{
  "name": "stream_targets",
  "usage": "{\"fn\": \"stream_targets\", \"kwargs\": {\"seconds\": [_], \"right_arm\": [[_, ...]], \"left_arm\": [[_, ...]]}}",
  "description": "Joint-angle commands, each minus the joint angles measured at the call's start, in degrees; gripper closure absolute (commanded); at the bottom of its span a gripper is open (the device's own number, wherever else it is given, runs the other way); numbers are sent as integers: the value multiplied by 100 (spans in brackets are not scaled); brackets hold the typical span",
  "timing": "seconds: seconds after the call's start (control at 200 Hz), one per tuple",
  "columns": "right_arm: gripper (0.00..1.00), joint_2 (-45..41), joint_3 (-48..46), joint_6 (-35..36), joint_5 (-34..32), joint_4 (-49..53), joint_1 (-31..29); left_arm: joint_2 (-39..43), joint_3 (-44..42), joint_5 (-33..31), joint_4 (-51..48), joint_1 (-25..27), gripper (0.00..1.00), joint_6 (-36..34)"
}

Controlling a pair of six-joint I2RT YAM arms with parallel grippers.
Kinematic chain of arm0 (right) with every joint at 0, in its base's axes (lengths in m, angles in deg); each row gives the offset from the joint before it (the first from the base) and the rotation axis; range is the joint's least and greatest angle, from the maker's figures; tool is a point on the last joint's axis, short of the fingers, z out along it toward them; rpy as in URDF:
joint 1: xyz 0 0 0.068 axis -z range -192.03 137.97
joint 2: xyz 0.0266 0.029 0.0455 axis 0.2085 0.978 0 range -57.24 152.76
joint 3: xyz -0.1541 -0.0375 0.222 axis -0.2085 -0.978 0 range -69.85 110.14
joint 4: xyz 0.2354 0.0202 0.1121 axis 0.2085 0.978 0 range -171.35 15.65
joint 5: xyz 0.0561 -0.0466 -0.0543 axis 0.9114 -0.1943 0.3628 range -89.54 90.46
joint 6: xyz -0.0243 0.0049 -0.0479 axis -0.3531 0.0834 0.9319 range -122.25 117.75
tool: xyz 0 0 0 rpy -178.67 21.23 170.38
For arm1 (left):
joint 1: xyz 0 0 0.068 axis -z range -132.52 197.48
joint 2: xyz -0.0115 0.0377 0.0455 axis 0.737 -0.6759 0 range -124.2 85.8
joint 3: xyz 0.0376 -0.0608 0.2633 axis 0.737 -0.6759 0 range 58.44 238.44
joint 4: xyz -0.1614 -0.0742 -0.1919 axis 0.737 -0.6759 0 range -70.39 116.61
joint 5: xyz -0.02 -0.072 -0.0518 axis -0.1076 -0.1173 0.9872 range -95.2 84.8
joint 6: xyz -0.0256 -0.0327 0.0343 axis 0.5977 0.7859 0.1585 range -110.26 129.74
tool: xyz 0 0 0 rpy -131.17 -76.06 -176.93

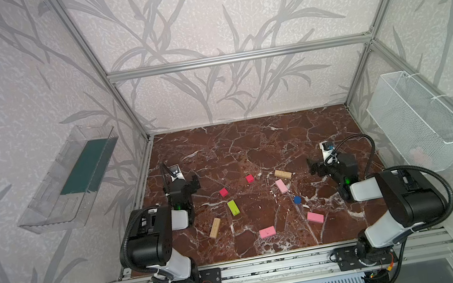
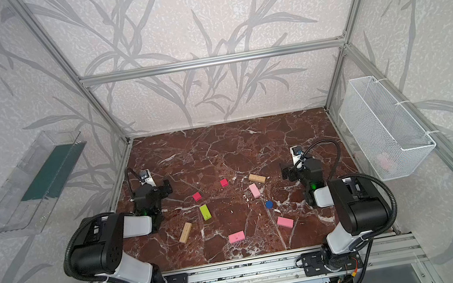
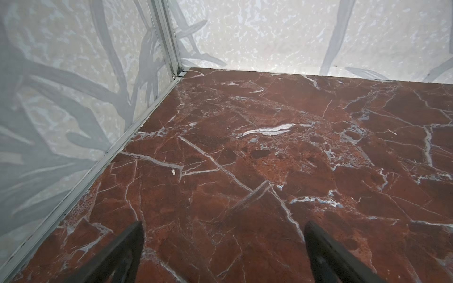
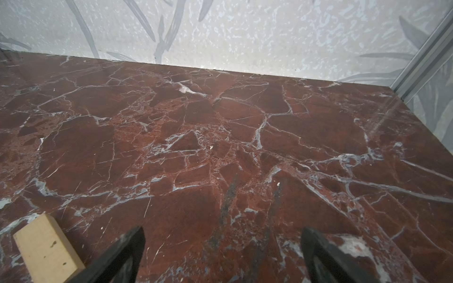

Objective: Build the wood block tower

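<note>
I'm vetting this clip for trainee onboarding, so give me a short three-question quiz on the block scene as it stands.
1. True or false: some of the small wood blocks on the red-brown marble table are already stacked.
2. How many pink wooden bars lie on that table? A) one B) two C) three
3. Fill in: the block showing near the open right tool in the right wrist view is a ___ wooden bar.
Key:
1. False; in both top views every block lies singly.
2. C.
3. Tan: it is the tan wooden bar.
</note>
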Motion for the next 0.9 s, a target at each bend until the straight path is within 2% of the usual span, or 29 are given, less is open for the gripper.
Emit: {"fn": "stream_targets", "kwargs": {"seconds": [0.0, 0.895], "right_arm": [[1, 24, 106, 71, 14, -57, -40], [1, 16, 106, 73, 15, -46, -39]], "left_arm": [[83, 15, -4, 36, -16, 0, -17], [83, 20, -5, 43, -14, 2, -17]]}}
